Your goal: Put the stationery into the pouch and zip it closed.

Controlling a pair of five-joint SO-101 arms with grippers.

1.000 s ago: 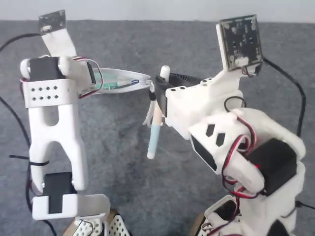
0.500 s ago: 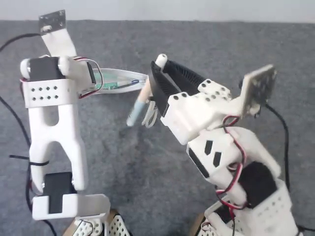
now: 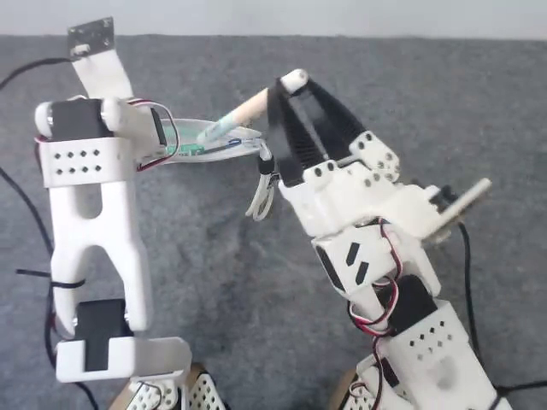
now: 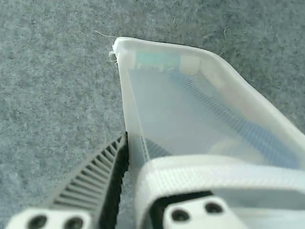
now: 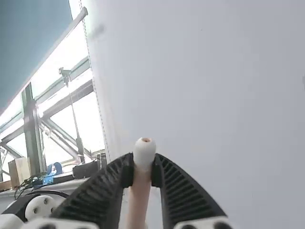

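Right pincer (image 3: 291,92): you have it clamped on the pen, the two black ribbed jaws pressed against the shaft just under its white end (the right wrist view shows this best).
Pen (image 3: 244,113): its white end sits level with your right fingertips. From there the beige shaft slants down and away from them, towards your left pincer, and ends in a teal tip.
Pen tip: it lies over the middle of the pouch. You cannot tell from these views whether it is inside the opening or only resting on top.
Left pincer (image 4: 133,164): it is closed on one end of the pouch. The black jaw lies along one face and the other jaw is hidden under the white hem.
Pouch (image 3: 244,137): translucent white, it stretches out ahead of your left fingertips towards the right pincer. Something greenish shows through its wall, too blurred to name.
White loop (image 3: 259,198): it hangs from the pouch end farthest from your left pincer, just beside the body of the right pincer.
Table (image 3: 214,282): grey and felt-like, it lies beneath both pincers.
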